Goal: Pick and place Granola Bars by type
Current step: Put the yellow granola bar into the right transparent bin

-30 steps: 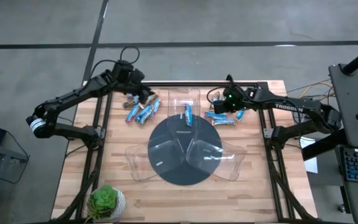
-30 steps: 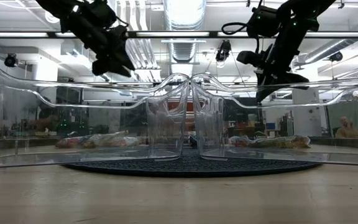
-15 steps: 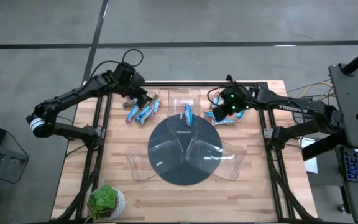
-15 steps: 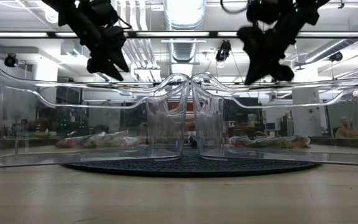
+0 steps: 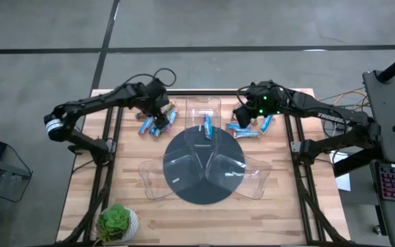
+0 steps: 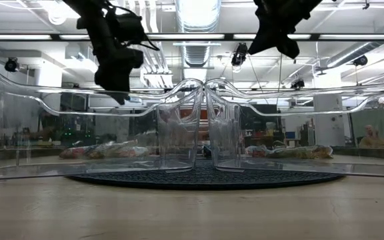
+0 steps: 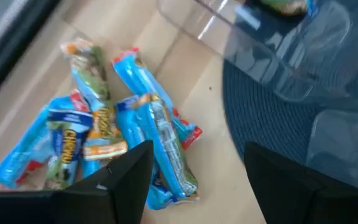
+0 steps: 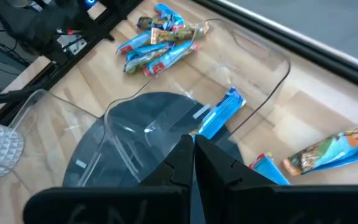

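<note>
The floor point(image 5: 252, 24) is grey concrete, crossed by dark seam lines; a wooden table point(image 5: 129, 199) stands on it, with black frame rails along both sides; a small potted plant point(image 5: 117, 221) sits at one table corner; a ceiling duct point(image 6: 199, 47) and light strips point(image 6: 192, 10) run overhead.

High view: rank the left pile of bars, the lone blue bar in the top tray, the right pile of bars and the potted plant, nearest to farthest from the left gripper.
1. Left pile of bars, directly under the left gripper.
2. Lone blue bar, in the top tray toward the table's middle.
3. Right pile of bars, across the table by the right arm.
4. Potted plant, at the near-left corner.
</note>
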`<state>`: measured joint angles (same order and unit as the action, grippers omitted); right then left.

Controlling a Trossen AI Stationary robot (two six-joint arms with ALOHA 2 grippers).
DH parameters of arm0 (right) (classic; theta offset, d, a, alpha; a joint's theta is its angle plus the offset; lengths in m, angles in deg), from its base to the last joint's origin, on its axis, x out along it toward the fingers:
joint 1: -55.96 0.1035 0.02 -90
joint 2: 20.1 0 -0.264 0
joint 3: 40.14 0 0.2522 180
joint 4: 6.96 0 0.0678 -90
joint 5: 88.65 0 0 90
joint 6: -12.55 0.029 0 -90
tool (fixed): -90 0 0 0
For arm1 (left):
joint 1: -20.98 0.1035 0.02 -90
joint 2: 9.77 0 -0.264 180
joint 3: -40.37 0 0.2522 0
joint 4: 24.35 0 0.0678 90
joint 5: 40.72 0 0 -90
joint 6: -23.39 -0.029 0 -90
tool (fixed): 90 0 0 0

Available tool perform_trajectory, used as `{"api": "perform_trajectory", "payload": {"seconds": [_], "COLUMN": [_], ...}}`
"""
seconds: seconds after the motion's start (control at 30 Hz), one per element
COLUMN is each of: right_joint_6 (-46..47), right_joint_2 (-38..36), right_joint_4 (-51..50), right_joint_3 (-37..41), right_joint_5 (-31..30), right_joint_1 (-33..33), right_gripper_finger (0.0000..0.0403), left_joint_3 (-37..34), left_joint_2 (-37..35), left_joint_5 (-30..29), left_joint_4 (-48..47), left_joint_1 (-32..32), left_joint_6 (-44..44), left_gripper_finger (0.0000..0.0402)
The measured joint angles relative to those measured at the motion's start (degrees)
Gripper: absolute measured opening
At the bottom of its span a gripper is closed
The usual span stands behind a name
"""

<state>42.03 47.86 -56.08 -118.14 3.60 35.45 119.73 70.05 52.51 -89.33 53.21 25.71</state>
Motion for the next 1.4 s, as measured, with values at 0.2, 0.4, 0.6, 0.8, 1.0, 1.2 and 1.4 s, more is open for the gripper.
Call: {"api": "perform_trajectory", "payload": {"seconds": [0.2, 0.4, 0.6, 0.8, 1.0, 1.2, 1.4], "right_joint_6": [-0.18, 0.23, 0.20, 0.13, 0.12, 0.19, 0.28], "right_joint_2": [0.00, 0.02, 0.03, 0.02, 0.02, 0.04, 0.02], "right_joint_4": [-0.82, -1.59, -1.84, -1.98, -2.06, -2.14, -2.16], "right_joint_3": [0.21, 1.28, 1.37, 1.37, 1.37, 1.37, 1.39], "right_joint_5": [-0.92, -0.91, -0.89, -0.89, -0.89, -0.86, -0.81], "right_joint_1": [0.00, 0.04, 0.04, 0.02, 0.02, 0.02, 0.06], "right_gripper_finger": [0.0008, 0.0009, 0.0009, 0.0009, 0.0009, 0.0009, 0.0009], "left_joint_3": [0.44, 0.98, 0.79, 0.76, 0.76, 0.74, 0.74], "left_joint_2": [6.27, 9.83, 12.44, 14.99, 17.54, 19.99, 21.95], "left_joint_5": [-7.22, -7.86, -7.85, -7.84, -7.82, -6.27, -5.24], "left_joint_4": [-0.75, -1.47, -1.36, -1.31, -0.79, -0.72, -0.18], "left_joint_1": [-1.67, -1.84, -1.86, -1.86, -1.86, -1.86, -1.91], "left_joint_6": [4.19, 5.67, 6.83, 7.52, 7.84, 7.83, 7.43], "left_gripper_finger": [0.0234, 0.0234, 0.0234, 0.0234, 0.0234, 0.0234, 0.0234]}}
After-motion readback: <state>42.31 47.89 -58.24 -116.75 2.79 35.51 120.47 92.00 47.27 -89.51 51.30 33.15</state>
